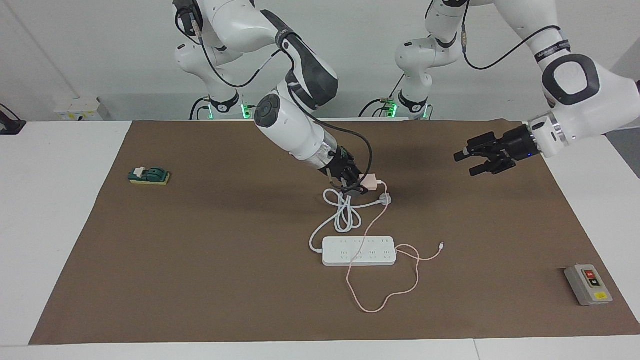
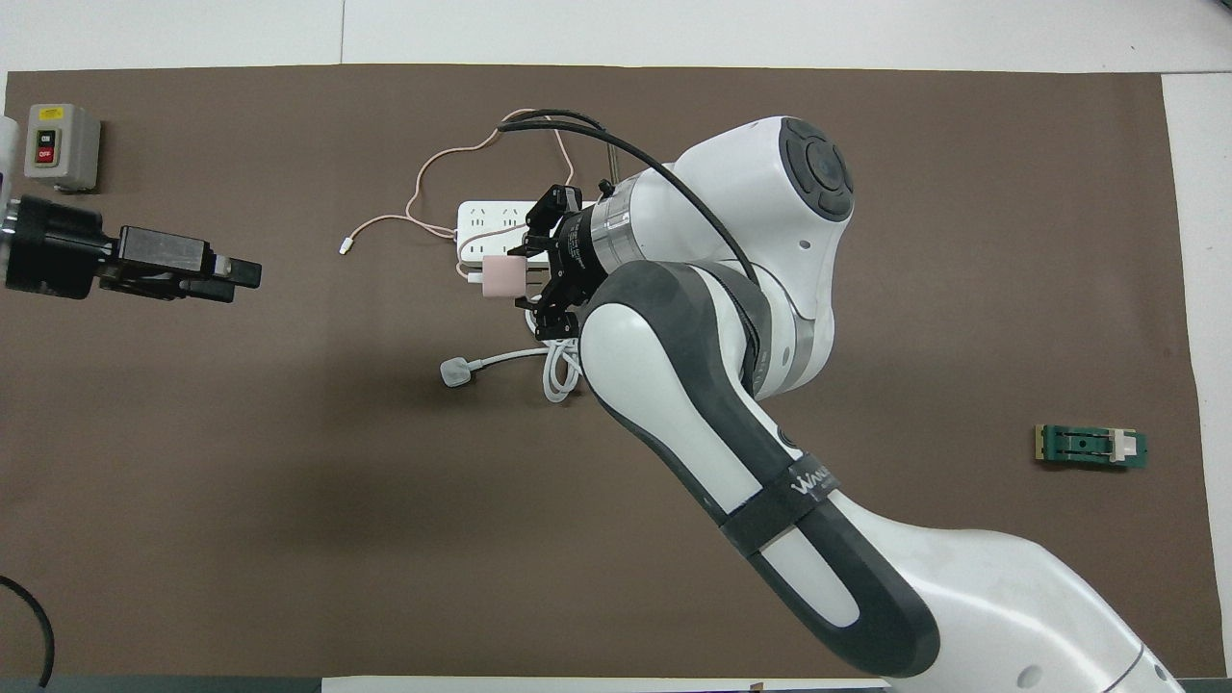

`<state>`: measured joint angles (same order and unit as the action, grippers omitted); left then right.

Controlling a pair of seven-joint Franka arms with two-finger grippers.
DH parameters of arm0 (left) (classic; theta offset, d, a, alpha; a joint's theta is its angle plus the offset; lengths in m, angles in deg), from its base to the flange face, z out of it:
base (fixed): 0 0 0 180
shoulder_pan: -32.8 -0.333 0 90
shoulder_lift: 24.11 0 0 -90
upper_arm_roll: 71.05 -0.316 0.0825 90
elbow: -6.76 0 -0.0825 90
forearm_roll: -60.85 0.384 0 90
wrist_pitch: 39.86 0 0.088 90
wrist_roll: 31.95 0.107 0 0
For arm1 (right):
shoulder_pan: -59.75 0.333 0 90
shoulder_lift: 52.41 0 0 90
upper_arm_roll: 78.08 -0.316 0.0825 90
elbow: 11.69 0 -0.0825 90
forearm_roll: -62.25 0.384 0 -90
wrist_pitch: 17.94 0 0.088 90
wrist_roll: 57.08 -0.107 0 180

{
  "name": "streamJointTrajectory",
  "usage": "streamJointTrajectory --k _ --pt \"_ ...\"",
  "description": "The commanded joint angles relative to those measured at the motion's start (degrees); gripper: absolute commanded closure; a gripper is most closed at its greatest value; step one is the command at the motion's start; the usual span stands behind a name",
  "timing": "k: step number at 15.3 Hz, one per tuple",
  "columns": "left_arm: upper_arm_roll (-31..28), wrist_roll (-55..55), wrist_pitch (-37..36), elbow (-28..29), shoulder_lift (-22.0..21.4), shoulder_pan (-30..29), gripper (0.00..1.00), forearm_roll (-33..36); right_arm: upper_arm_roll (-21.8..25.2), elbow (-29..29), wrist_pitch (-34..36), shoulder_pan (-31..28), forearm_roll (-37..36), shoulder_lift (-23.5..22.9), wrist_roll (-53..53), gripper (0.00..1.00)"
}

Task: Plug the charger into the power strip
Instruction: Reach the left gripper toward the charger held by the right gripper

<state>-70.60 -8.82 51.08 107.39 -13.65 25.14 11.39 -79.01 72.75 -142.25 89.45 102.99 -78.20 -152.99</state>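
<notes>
The charger (image 1: 370,182) – a small pale-pink cube – is up off the mat, pinched between the fingers of the right gripper (image 1: 356,184), over the robots' side of the power strip (image 1: 359,251), well above its coiled white cord and three-pin plug (image 1: 384,199). From the cube its thin pink cable (image 1: 372,295) drops to the mat, crosses the strip and loops away from the robots before curling back to a small white connector (image 1: 441,245), which lies beside the strip toward the left arm's end of the table. The strip itself lies flat near the middle of the brown mat (image 1: 200,260), sockets up, farther from the robots than the plug. The left gripper (image 1: 472,162) moves through the air over bare mat at its own end, fingers spread with nothing between them. A grey button box (image 1: 588,284) rests near the mat's corner at that end – well apart from the strip – and a green block (image 1: 149,175) lies toward the right arm's end.
</notes>
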Motion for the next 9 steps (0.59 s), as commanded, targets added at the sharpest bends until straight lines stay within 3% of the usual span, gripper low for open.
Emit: streamJointTrajectory --k 1,5,9 --pt "0.3 2.5 1.9 6.1 0.8 -0.2 0.0 -11.8 -0.1 -1.1 -0.1 -0.1 -0.6 -1.2 -0.9 1.0" --pt "0.8 2.8 0.9 9.4 4.2 1.5 0.0 -25.0 -0.1 -1.0 0.1 -0.1 -0.6 -1.3 -1.0 1.0" --pt "1.0 3.1 -0.8 12.5 6.2 4.2 0.0 -31.7 -0.1 -1.1 0.1 -0.1 -0.6 -1.3 -1.1 1.0"
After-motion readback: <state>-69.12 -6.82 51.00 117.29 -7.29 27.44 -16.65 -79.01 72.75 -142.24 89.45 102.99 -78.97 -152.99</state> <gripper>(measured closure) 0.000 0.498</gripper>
